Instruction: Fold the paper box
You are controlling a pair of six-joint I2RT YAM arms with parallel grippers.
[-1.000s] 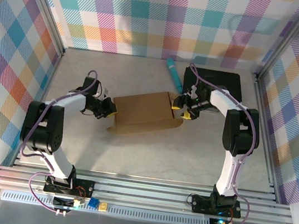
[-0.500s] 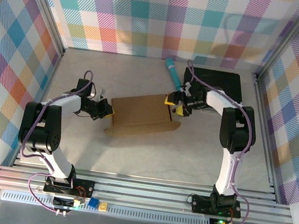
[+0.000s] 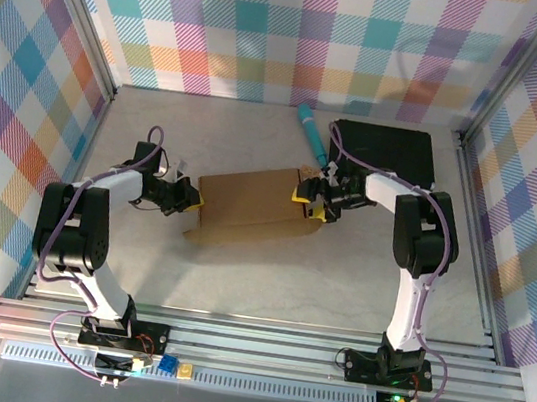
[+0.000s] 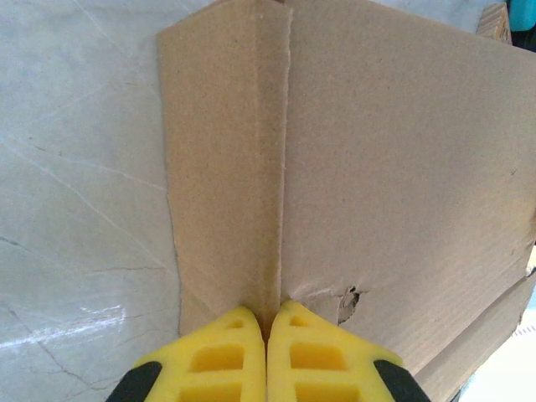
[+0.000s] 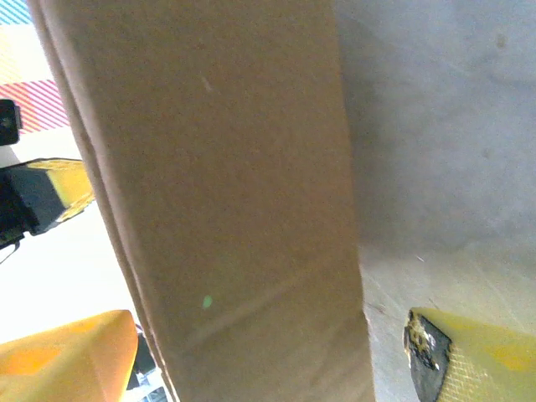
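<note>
The paper box (image 3: 248,203) lies partly folded in the middle of the table, a plain brown cardboard sheet with creased panels. My left gripper (image 3: 186,199) is at its left end. In the left wrist view the yellow fingers (image 4: 222,360) are shut together on a raised crease of the box (image 4: 377,167), beside a small tear. My right gripper (image 3: 311,197) is at the box's right end. In the right wrist view it (image 5: 268,360) stands open, with a cardboard panel (image 5: 226,167) upright between its wide-set fingers (image 5: 477,356).
A teal pen (image 3: 311,133) lies behind the box, and a black rectangular case (image 3: 392,151) sits at the back right. A tan bit of the box's end flap shows at the box's far right corner. Plaid walls and aluminium posts enclose the table.
My right gripper has moved left over the box's right end and opened wider. My left gripper has closed on the left crease. The box has slid slightly left.
</note>
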